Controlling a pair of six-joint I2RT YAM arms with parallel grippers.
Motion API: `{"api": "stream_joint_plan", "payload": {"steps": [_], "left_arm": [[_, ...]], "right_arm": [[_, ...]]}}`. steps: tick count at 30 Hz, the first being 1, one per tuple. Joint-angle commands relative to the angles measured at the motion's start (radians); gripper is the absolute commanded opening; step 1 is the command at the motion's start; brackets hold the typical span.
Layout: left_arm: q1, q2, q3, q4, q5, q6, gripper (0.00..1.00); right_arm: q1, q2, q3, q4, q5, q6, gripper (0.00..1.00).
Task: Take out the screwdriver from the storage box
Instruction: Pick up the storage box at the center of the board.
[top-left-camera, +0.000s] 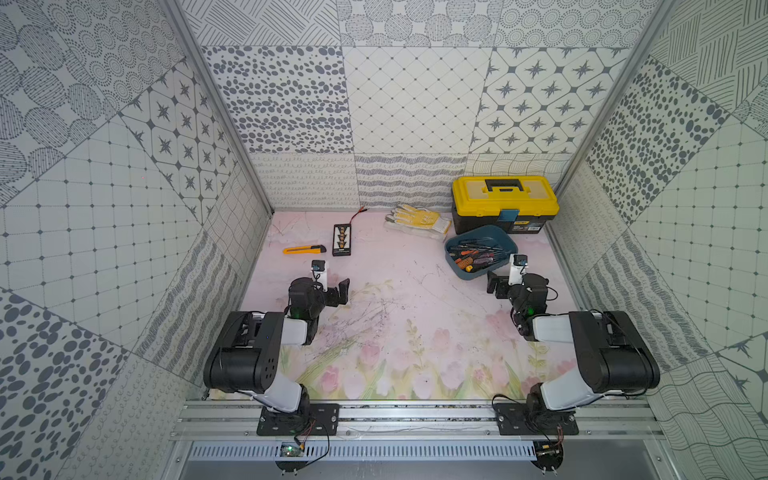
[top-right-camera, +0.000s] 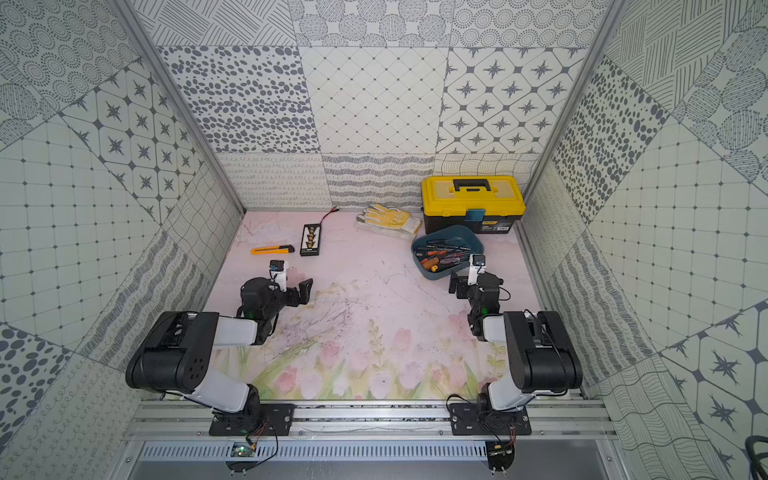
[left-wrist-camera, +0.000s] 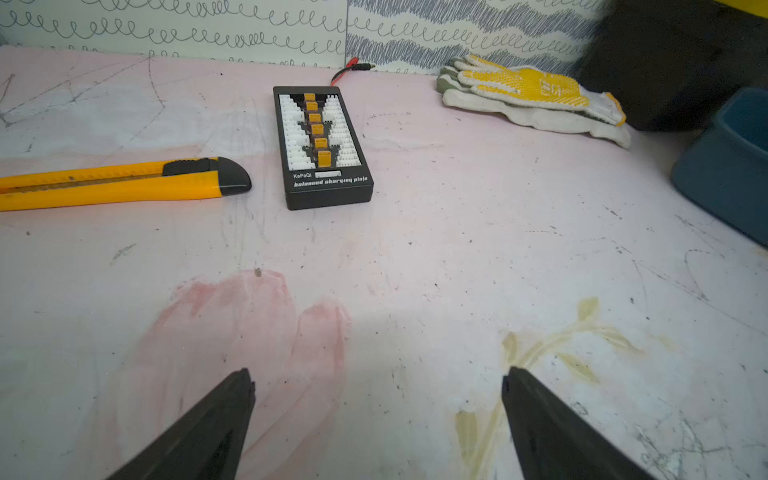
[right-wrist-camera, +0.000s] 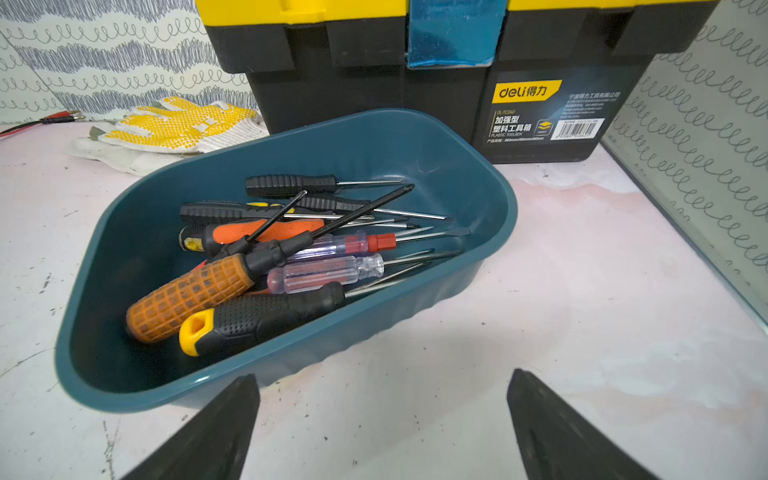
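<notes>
The storage box (right-wrist-camera: 374, 145) is set on the table (top-left-camera: 407, 299) at the far right, just in front of the yellow-lidded toolbox (top-left-camera: 505, 203), and a loose heap of screwdrivers is held in it. The orange-handled screwdriver (right-wrist-camera: 191, 295) is laid on top of the heap, with a black-and-yellow screwdriver (right-wrist-camera: 257, 318) close beside it; neither is pinned under another tool, as far as can be seen. In both top views the box is turned diagonally, and the tools are laid roughly along its long axis: the handles are gathered at the end nearer the table's middle, and the shafts are pointed toward the toolbox. The right gripper (right-wrist-camera: 382, 378) is held just short of the box's near rim, low over the table, with its jaws spread wide and nothing between them. The box is therefore judged to be its work, a short reach ahead and across toward the handles. The left gripper (left-wrist-camera: 378, 374) is likewise spread and empty, well apart across the table, nearer the utility knife (top-left-camera: 303, 249) and the charging board (top-left-camera: 341, 240). A pair of gloves (top-left-camera: 417, 220) is left beside the toolbox.
</notes>
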Motion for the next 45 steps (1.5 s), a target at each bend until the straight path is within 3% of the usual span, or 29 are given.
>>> {"api": "stream_joint_plan", "payload": {"steps": [1, 20, 24, 34, 38, 45], "left_arm": [[-0.007, 0.004, 0.012, 0.008, -0.061, -0.013, 0.99], [-0.006, 0.005, 0.015, -0.001, -0.076, -0.017, 0.99], [-0.008, -0.005, 0.027, -0.021, -0.095, -0.025, 0.99], [-0.013, -0.143, 0.208, -0.422, -0.144, -0.039, 0.99], [-0.017, -0.223, 0.221, -0.402, -0.123, -0.089, 0.99], [-0.057, -0.216, 0.453, -0.652, -0.05, -0.121, 0.99]], "right_arm": [[0.005, 0.009, 0.017, 0.041, 0.009, -0.003, 0.99], [0.005, 0.007, 0.013, 0.047, 0.011, -0.004, 0.99], [0.008, -0.061, -0.014, 0.036, 0.054, 0.011, 0.99], [0.008, -0.312, 0.092, -0.411, 0.143, 0.191, 0.96], [0.008, -0.33, 0.173, -0.544, 0.163, 0.267, 0.94], [0.01, -0.261, 0.284, -0.663, 0.161, 0.427, 0.89]]}}
